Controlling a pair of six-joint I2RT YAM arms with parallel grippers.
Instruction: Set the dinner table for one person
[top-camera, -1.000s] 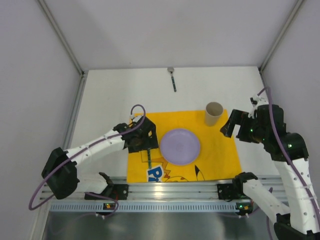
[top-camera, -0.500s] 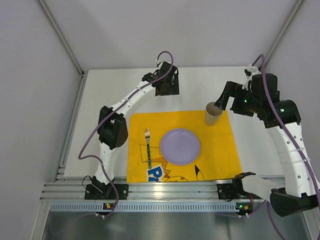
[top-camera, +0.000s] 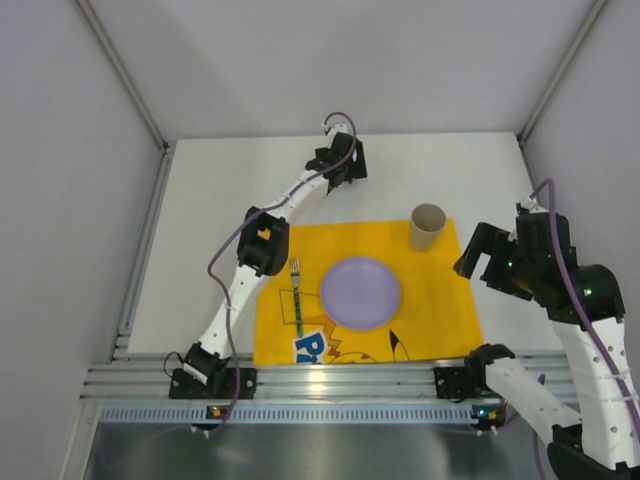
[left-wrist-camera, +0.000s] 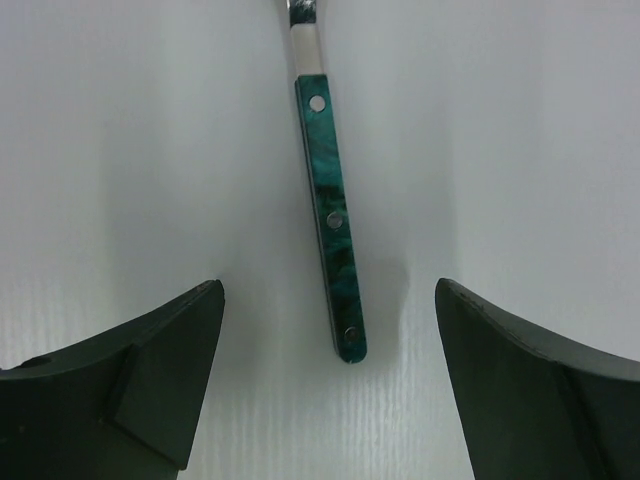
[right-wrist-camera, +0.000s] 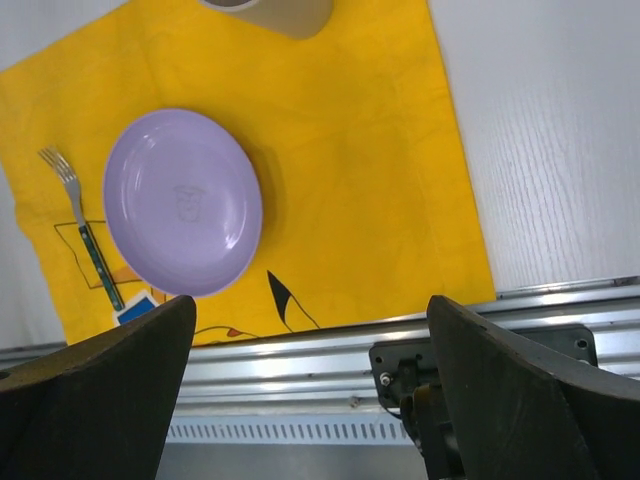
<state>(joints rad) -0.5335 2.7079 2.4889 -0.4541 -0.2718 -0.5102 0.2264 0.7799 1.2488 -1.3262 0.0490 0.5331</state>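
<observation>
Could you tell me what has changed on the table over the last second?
The left gripper left the fork on the yellow mat and reached to the far side of the dinner table, where it hovers open over a green-handled utensil. The right gripper moved toward the cup, then back. Nothing grasped; plate, cup, fork unmoved.

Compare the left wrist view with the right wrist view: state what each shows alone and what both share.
Left wrist only: a green-handled utensil lying between the left fingers, untouched.
Right wrist only: the yellow mat carrying the purple plate, fork and cup, plus the metal rail.
Both: the white dinner table; the right fingers, like the left, are spread and empty.
</observation>
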